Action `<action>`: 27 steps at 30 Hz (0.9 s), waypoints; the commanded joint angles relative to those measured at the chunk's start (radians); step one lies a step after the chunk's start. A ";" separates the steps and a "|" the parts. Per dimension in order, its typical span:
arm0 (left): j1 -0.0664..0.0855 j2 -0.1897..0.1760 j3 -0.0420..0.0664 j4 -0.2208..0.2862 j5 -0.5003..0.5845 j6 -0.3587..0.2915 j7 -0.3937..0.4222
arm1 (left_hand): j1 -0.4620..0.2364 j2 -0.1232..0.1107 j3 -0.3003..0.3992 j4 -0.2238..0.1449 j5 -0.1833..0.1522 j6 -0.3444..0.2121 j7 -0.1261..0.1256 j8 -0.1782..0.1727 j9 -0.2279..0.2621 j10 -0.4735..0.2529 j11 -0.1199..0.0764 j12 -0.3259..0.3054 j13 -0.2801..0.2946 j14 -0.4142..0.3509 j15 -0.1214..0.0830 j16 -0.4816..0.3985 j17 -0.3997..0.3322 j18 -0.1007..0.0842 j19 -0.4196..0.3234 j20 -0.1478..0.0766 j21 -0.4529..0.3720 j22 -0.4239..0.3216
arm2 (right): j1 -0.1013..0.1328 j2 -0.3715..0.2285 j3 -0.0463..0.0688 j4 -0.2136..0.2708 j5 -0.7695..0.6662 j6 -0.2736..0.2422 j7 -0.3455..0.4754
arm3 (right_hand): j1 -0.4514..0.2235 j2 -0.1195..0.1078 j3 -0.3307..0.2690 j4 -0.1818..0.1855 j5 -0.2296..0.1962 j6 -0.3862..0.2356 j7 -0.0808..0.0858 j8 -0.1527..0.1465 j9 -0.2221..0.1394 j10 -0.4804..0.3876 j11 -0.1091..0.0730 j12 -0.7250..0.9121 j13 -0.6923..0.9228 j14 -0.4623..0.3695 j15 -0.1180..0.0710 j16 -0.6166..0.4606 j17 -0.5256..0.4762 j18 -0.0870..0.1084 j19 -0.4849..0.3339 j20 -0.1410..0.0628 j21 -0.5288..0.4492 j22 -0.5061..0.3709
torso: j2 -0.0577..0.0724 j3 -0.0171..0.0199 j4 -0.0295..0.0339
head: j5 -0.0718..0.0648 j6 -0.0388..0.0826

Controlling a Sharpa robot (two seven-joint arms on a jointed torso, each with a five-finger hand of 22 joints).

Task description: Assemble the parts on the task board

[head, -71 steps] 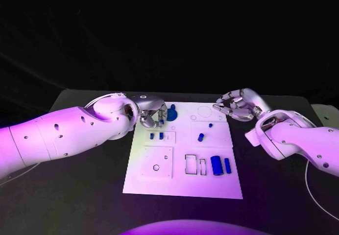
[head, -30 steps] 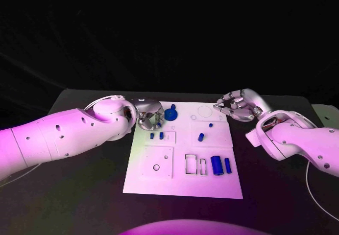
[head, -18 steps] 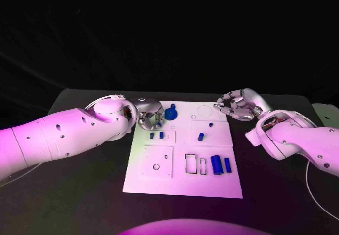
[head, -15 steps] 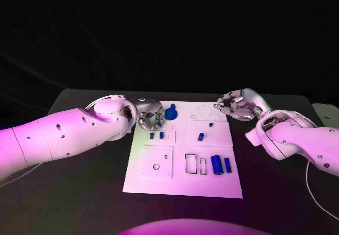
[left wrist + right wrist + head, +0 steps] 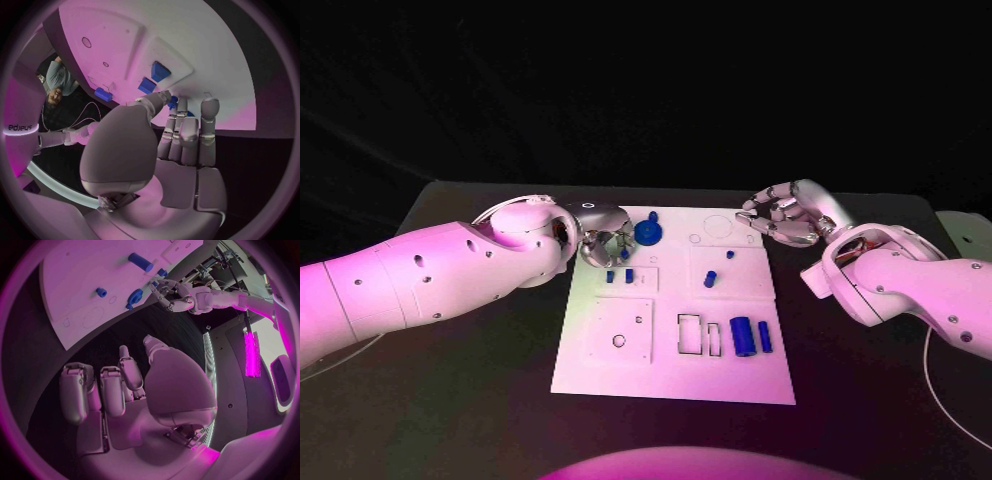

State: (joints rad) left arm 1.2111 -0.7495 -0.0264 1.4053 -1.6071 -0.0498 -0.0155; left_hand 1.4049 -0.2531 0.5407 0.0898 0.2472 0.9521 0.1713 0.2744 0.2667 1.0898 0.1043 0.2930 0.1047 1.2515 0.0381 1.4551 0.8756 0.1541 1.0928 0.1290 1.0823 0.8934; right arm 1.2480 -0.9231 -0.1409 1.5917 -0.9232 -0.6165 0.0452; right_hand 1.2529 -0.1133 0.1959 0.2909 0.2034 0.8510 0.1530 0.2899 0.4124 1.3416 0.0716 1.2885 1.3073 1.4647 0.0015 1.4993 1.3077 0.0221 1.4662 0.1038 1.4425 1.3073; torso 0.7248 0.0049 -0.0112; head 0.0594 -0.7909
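My left hand (image 5: pixel 600 240) sits over the far left corner of the white rectangular task board (image 5: pixel 675 370), its silver fingers bent down toward the plate. From my left wrist, the fingertips (image 5: pixel 170 101) meet around a small blue piece that I can barely see between them, so I read that hand as pinching a part, though the piece is mostly hidden. Just beside my fingers a round blue disc-like part (image 5: pixel 651 234) stands near the board's far edge, and two short blue blocks (image 5: pixel 619 277) lie side by side in a framed recess just nearer to me.

My right hand (image 5: pixel 785 215) hovers off the board's far right corner, above the black table (image 5: pixel 473 400). Its fingers are curled inward with nothing in them, and from my right wrist they (image 5: pixel 103 390) stand folded over the palm.

A small blue peg (image 5: pixel 711 278) rests near the middle of the board, tilted. Toward the near right, a wide blue cylinder (image 5: pixel 743 338) and a slimmer blue bar (image 5: pixel 764 338) lie parallel, just apart.
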 commanded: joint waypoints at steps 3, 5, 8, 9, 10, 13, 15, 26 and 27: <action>-0.001 -0.001 0.000 0.002 0.004 0.009 0.001 | -0.004 -0.006 -0.005 0.004 -0.003 -0.011 0.002 -0.011 -0.002 -0.011 0.007 -0.014 -0.003 -0.018 0.004 -0.009 -0.017 0.008 -0.014 0.003 -0.013 -0.009 | -0.001 0.000 0.000 0.001 -0.008 0.002 0.008 | 0.004 0.007 -0.005 -0.001 0.007 -0.005 -0.001 0.003 -0.002 -0.001 -0.003 -0.002 0.003 0.071 -0.007 -0.007 0.132 0.011 0.040 -0.005 -0.006 0.181 | 0.000 0.0000 -0.0007 | 0.000 -0.001; -0.001 -0.001 0.000 0.003 0.004 0.004 0.001 | -0.004 -0.006 -0.005 0.005 -0.003 -0.013 0.002 -0.013 -0.003 -0.012 0.007 -0.016 -0.003 -0.020 0.004 -0.009 -0.020 0.008 -0.014 0.004 -0.013 -0.009 | -0.001 0.000 0.000 0.001 -0.008 0.001 0.008 | 0.004 0.007 -0.005 -0.001 0.007 -0.005 -0.001 0.003 -0.002 -0.001 -0.003 -0.002 0.003 0.071 -0.007 -0.007 0.132 0.011 0.040 -0.005 -0.006 0.181 | 0.000 -0.0004 -0.0003 | 0.000 0.000; -0.001 -0.003 0.000 0.004 0.004 -0.005 0.000 | -0.003 -0.009 -0.004 0.006 -0.002 -0.034 0.001 -0.028 -0.007 -0.014 0.008 -0.025 -0.003 -0.025 0.006 -0.009 -0.024 0.009 -0.015 0.006 -0.017 -0.012 | -0.001 0.000 0.000 0.001 -0.008 0.000 0.009 | 0.004 0.007 -0.005 -0.001 0.007 -0.005 -0.001 0.003 -0.002 -0.001 -0.003 -0.002 0.003 0.071 -0.007 -0.007 0.132 0.011 0.040 -0.005 -0.006 0.181 | 0.000 -0.0006 0.0005 | 0.000 0.000; -0.001 -0.004 0.000 0.004 0.004 -0.006 0.000 | -0.003 -0.010 -0.004 0.006 -0.002 -0.047 0.002 -0.037 -0.009 -0.018 0.008 -0.032 -0.004 -0.028 0.006 -0.010 -0.028 0.009 -0.016 0.007 -0.019 -0.014 | -0.001 0.000 0.000 0.001 -0.008 0.000 0.010 | 0.004 0.007 -0.005 -0.001 0.007 -0.005 -0.001 0.003 -0.002 -0.001 -0.003 -0.002 0.003 0.071 -0.007 -0.007 0.132 0.011 0.040 -0.005 -0.006 0.181 | 0.000 -0.0004 0.0005 | 0.000 0.000; -0.001 -0.004 0.000 0.004 0.004 -0.008 -0.001 | -0.002 -0.011 -0.004 0.007 -0.001 -0.052 0.002 -0.041 -0.010 -0.021 0.009 -0.035 -0.004 -0.030 0.006 -0.010 -0.031 0.010 -0.017 0.007 -0.021 -0.015 | -0.001 0.000 0.000 0.001 -0.008 0.000 0.010 | 0.004 0.007 -0.005 -0.001 0.007 -0.005 -0.001 0.003 -0.002 -0.001 -0.003 -0.002 0.003 0.071 -0.007 -0.007 0.132 0.011 0.040 -0.005 -0.006 0.181 | 0.000 -0.0002 0.0005 | 0.000 0.000; -0.002 -0.006 0.000 0.005 0.004 -0.011 -0.003 | -0.003 -0.012 -0.005 0.008 -0.001 -0.055 0.005 -0.043 -0.010 -0.031 0.013 -0.044 -0.006 -0.036 0.009 -0.012 -0.042 0.011 -0.021 0.009 -0.026 -0.022 | -0.001 -0.001 0.000 0.001 -0.008 0.001 0.009 | 0.004 0.007 -0.005 -0.001 0.007 -0.005 -0.001 0.003 -0.002 -0.001 -0.003 -0.002 0.003 0.071 -0.007 -0.007 0.132 0.011 0.040 -0.005 -0.006 0.181 | 0.000 -0.0004 0.0004 | 0.000 -0.001; -0.002 -0.008 0.000 0.005 0.004 -0.013 -0.005 | -0.003 -0.012 -0.005 0.008 -0.001 -0.056 0.005 -0.045 -0.010 -0.033 0.013 -0.046 -0.006 -0.039 0.010 -0.013 -0.046 0.011 -0.023 0.009 -0.029 -0.025 | -0.001 -0.001 0.000 0.000 -0.008 0.005 0.006 | 0.004 0.007 -0.005 -0.001 0.007 -0.006 -0.001 0.004 -0.002 -0.003 -0.003 -0.005 0.000 0.071 -0.007 -0.007 0.132 0.011 0.040 -0.005 -0.006 0.181 | 0.000 -0.0003 0.0002 | 0.000 -0.001; -0.003 -0.034 0.001 0.018 0.023 -0.112 0.002 | -0.006 -0.011 -0.059 0.023 -0.003 -0.131 0.024 -0.093 -0.028 -0.092 0.031 -0.091 -0.019 -0.075 0.026 -0.029 -0.115 0.021 -0.052 0.025 -0.078 -0.077 | -0.001 -0.002 0.000 -0.010 -0.027 0.018 -0.002 | 0.085 -0.006 0.038 -0.006 0.007 -0.016 0.007 0.021 -0.010 -0.366 0.005 -0.516 -0.454 0.021 0.001 -0.090 0.024 0.032 -0.004 0.001 -0.102 0.129 | 0.000 -0.0013 0.0004 | 0.001 0.002; -0.003 -0.039 0.001 0.021 0.034 -0.121 0.004 | -0.006 -0.009 -0.063 0.025 -0.002 -0.129 0.025 -0.092 -0.027 -0.095 0.032 -0.092 -0.019 -0.083 0.026 -0.033 -0.130 0.023 -0.057 0.025 -0.085 -0.085 | -0.001 -0.002 0.000 -0.011 -0.035 0.022 -0.002 | 0.101 -0.009 0.050 -0.007 0.008 -0.015 0.008 0.022 -0.011 -0.378 0.006 -0.550 -0.482 0.016 0.001 -0.099 0.013 0.034 -0.010 0.002 -0.114 0.123 | 0.000 -0.0014 0.0004 | 0.000 0.003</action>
State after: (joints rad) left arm 1.2088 -0.7845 -0.0265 1.4208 -1.6006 -0.0995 -0.0211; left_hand 1.4050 -0.2610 0.4808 0.1159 0.2472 0.8233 0.1926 0.1842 0.2396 1.0009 0.1356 0.2041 0.0860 1.1694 0.0627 1.4252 0.7450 0.1699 1.0387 0.1538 0.9996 0.8089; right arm 1.2479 -0.9244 -0.1409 1.5814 -0.9283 -0.6123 0.0415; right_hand 1.3452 -0.1230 0.2414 0.2850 0.2090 0.8383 0.1624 0.3057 0.4022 0.9674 0.0805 0.7518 0.8344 1.4647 0.0015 1.4052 1.3074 0.0379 1.4635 0.1059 1.3341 1.3078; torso 0.7248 0.0037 -0.0109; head 0.0608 -0.7900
